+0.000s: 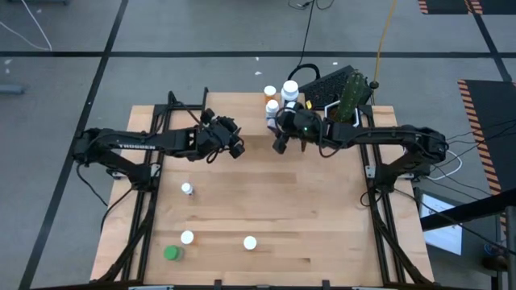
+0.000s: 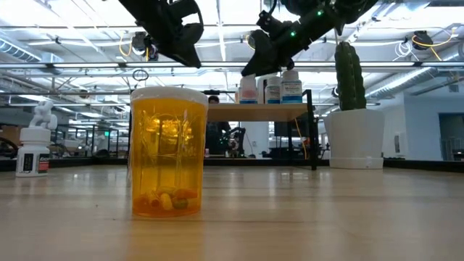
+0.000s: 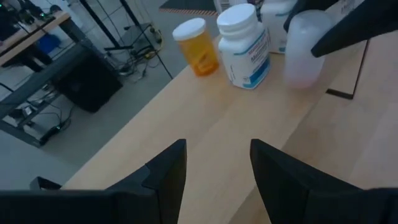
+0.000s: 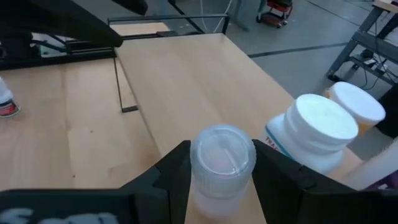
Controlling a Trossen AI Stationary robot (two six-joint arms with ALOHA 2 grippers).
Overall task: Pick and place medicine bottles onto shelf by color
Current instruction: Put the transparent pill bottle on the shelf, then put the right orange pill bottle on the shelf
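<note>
The right gripper (image 4: 216,163) hangs above the shelf (image 2: 254,112) at the far side of the bench (image 1: 274,209), its fingers clamped on a translucent clear-capped bottle (image 4: 221,163). Just beside it on the shelf stand a white bottle with a blue label (image 3: 244,45) and an orange bottle (image 3: 196,46) (both white-capped). The left gripper (image 3: 214,174) hovers over the bench near the shelf, its fingers apart and holding nothing. Well apart from these, nearer the front, stand a green-capped bottle (image 1: 172,253), three white-capped ones (image 1: 187,238) (image 1: 250,242) (image 1: 186,188), one of them an orange pill bottle (image 2: 167,152). A cactus (image 2: 349,75) in a white pot (image 2: 356,138) stands beside the shelf.
</note>
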